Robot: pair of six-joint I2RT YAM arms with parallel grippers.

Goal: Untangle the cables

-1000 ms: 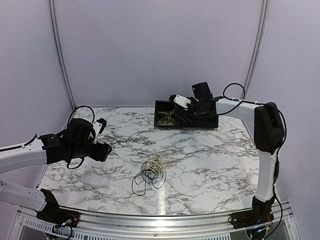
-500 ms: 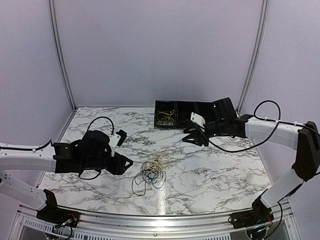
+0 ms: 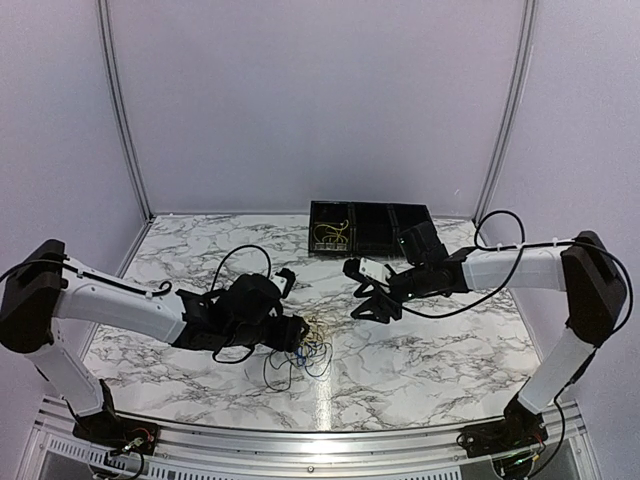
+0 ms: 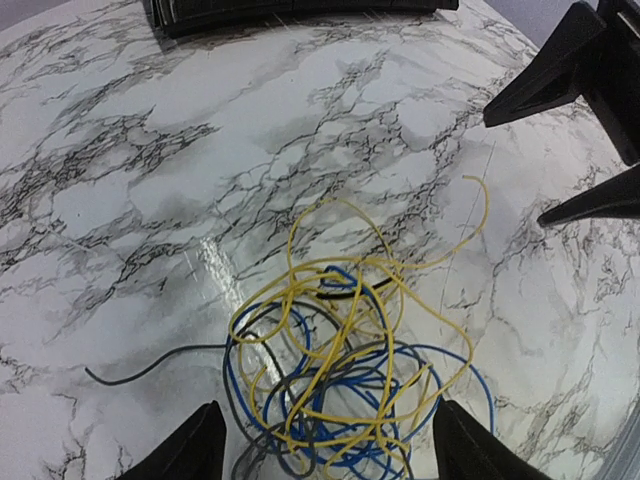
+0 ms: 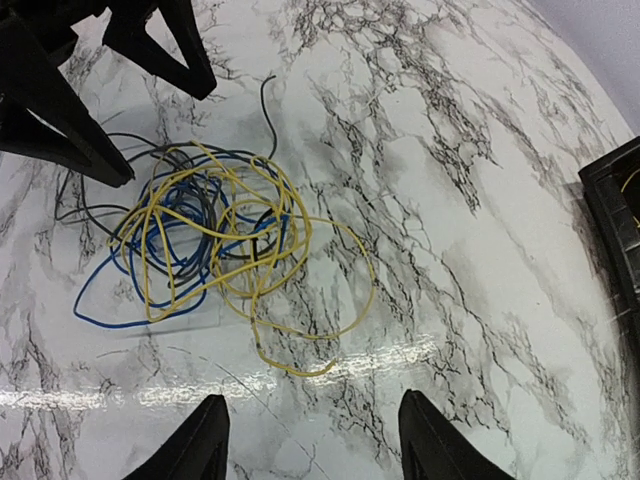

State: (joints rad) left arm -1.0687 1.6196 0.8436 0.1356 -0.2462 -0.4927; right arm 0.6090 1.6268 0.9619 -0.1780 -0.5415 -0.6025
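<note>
Altogether three cables (image 4: 330, 400), one yellow, one blue, one black, lie tangled.

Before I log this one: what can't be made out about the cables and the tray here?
- Top view: cables too small to trace; left gripper covers part of them.
- Left wrist: the cables' near side is cut off by the bottom edge.
- Right wrist: tray cut by right edge.
</note>
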